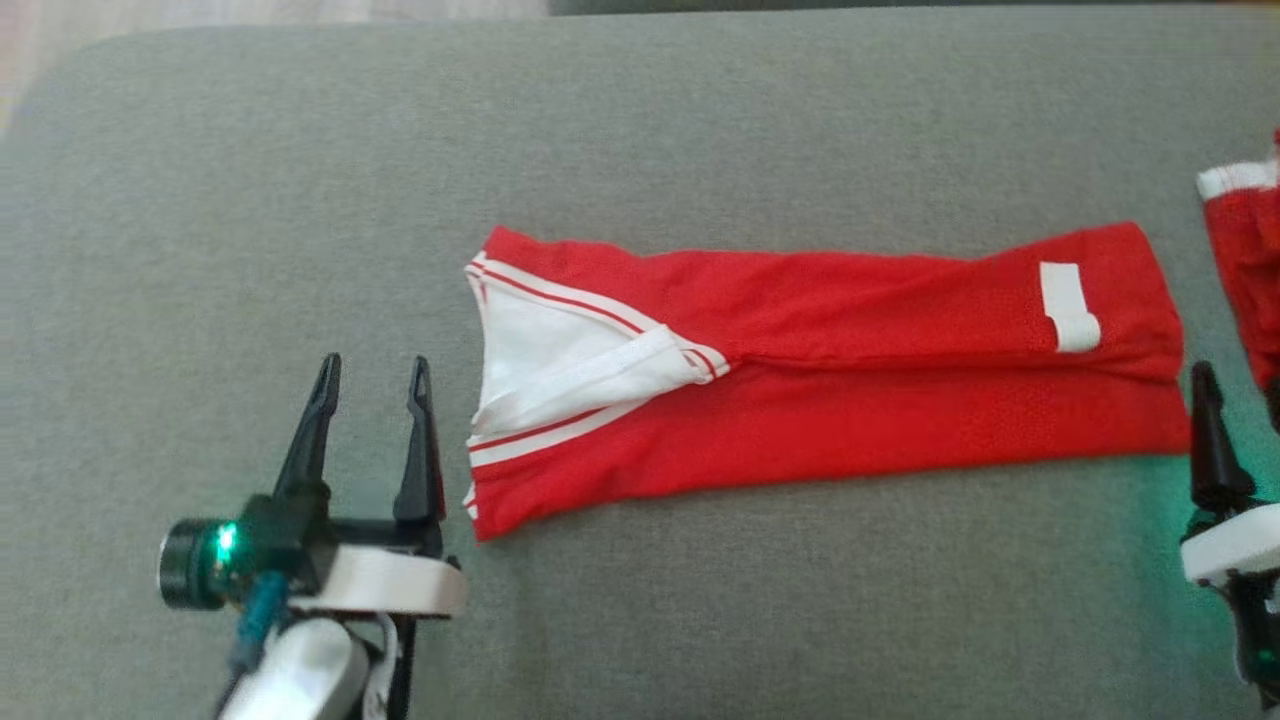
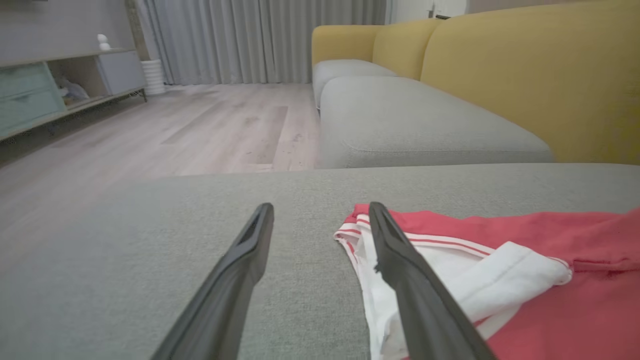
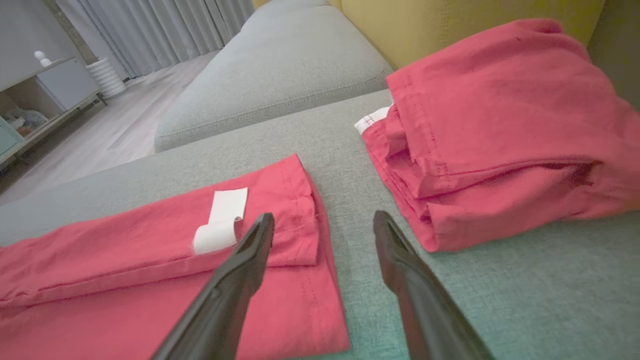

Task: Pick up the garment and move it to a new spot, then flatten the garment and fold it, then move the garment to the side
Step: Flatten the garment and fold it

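The garment (image 1: pixel 850 400) is red with white trim and lies folded lengthwise in a long strip on the grey cushion (image 1: pixel 640 130). Its white-lined collar end (image 2: pixel 450 280) points left. A white label (image 3: pixel 222 220) sits near its right end. My left gripper (image 1: pixel 375 365) stands open just left of the collar end, with nothing between its fingers (image 2: pixel 240 270); its right finger sits over the collar edge in the left wrist view. My right gripper (image 1: pixel 1240 385) is open at the garment's right edge (image 3: pixel 310 240), between it and another red pile, holding nothing.
A second folded red garment (image 1: pixel 1250 270) lies at the far right of the cushion, close to my right gripper (image 3: pixel 324 216). A yellow sofa back (image 2: pixel 525 75) rises behind. Wooden floor (image 2: pixel 175 130) and a low cabinet (image 2: pixel 40 90) lie beyond the cushion's left edge.
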Robot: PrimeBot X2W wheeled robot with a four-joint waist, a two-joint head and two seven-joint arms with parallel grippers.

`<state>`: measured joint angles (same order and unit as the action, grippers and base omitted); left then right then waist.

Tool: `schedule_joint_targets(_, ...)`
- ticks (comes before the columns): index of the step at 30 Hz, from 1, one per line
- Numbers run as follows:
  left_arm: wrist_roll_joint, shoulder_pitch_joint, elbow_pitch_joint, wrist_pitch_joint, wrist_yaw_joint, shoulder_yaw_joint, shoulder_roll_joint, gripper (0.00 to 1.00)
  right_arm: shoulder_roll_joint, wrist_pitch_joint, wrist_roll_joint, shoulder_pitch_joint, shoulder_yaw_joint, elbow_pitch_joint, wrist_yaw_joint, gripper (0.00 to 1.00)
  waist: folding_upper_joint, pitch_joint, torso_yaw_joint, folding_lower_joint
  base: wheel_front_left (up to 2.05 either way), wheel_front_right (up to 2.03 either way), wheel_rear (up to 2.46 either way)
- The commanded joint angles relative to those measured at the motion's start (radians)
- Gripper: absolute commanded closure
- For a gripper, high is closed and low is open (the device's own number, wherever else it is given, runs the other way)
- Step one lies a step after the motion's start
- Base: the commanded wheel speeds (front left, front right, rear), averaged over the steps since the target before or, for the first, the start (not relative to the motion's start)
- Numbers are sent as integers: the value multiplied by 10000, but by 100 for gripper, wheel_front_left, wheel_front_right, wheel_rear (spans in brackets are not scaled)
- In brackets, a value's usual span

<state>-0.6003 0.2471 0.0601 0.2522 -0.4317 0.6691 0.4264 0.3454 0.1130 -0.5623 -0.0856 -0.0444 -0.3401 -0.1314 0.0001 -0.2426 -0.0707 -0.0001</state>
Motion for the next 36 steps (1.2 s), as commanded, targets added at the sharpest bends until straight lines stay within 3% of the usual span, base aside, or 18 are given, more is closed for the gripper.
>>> schedule_joint_targets(1, 455, -37, -351, 93, -84, -700, -51, 0, 100, -82, 181, -84, -138, 150, 7, 0, -1, 151, -220, 1, 0, 0, 0)
schedule_joint_targets(8, 2154, -1086, -619, 94, 341, -1629, -1315, 0, -285, -1052, 818, -633, -1200, -833, 7, 0, -1, 297, -858, 1, 0, 0, 0)
schedule_joint_targets(14, 2847, -1416, -500, 94, 1025, -2164, -2068, 0, -275, -1830, 752, -1081, -1094, -1733, 7, 0, -1, 193, -1147, 1, 0, 0, 0)
schedule_joint_targets(17, 3165, -1445, -426, 94, 1304, -2413, -2334, 0, -228, -2235, 631, -1307, -998, -2221, 7, 27, -1, 134, -1211, 1, 0, 0, 0)
schedule_joint_targets(18, 3255, -1458, -399, 94, 1392, -2497, -2409, 0, -197, -2322, 600, -1378, -960, -2341, 7, 52, -1, 122, -1219, 1, 0, 0, 0)
schedule_joint_targets(19, 3335, -1475, -375, 94, 1474, -2590, -2478, 0, -176, -2407, 565, -1442, -919, -2448, 7, 65, -1, 115, -1219, 1, 0, 0, 0)
schedule_joint_targets(20, 3402, -1500, -348, 94, 1552, -2689, -2535, 0, -152, -2475, 528, -1497, -864, -2527, 7, 88, -1, 110, -1215, 1, 0, 0, 0)
schedule_joint_targets(21, 3470, -1528, -314, 95, 1628, -2788, -2589, 0, -120, -2497, 492, -1544, -814, -2576, 7, 100, -1, 104, -1205, 1, 0, 0, 0)
schedule_joint_targets(28, 3822, -1652, -224, 95, 2006, -3342, -2913, 0, 195, -2262, 167, -1543, -707, -2388, 7, 100, -1, 104, -1046, 1, 0, 0, 0)
schedule_joint_targets(36, 4128, -1763, -197, 95, 2472, -3906, -3199, 0, 1216, -2280, 4, -1235, -1160, -1457, 7, 100, -1, 77, -545, 1, 0, 0, 0)
